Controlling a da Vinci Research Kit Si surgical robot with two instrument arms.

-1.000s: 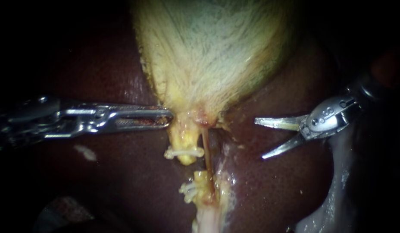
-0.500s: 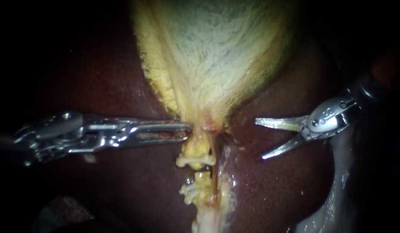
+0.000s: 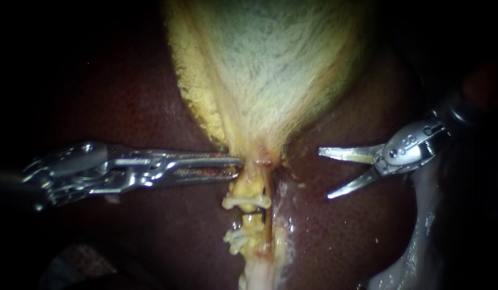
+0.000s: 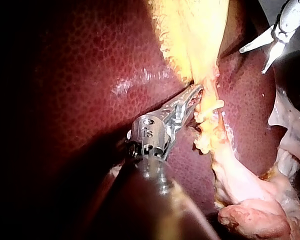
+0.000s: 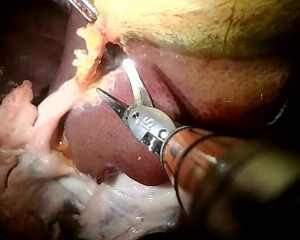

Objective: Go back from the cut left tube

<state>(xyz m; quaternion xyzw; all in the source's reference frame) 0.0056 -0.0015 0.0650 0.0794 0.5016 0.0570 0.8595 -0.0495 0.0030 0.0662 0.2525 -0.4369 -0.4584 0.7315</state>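
1. Your right instrument had its two blades spread wide with nothing between them, hanging over bare liver.
2. The cut left tube lay straight ahead of those blade tips and apart from them, with a strip of liver between. A gap showed in the tube between an upper clip and a lower clip.
3. The tube's long axis ran crosswise to the line of your right shaft. A straight pull back along that shaft therefore looked like the cleanest way off, with no sweep across tissue.
4. A thin strand ran beside the tube on the side facing your blades. It was probably what an open blade would meet first if it drifted forward.
5. Your left instrument was much the nearer one. Its jaws lay almost together, and their tips appeared to pinch the neck of the gallbladder just beyond the upper clip.
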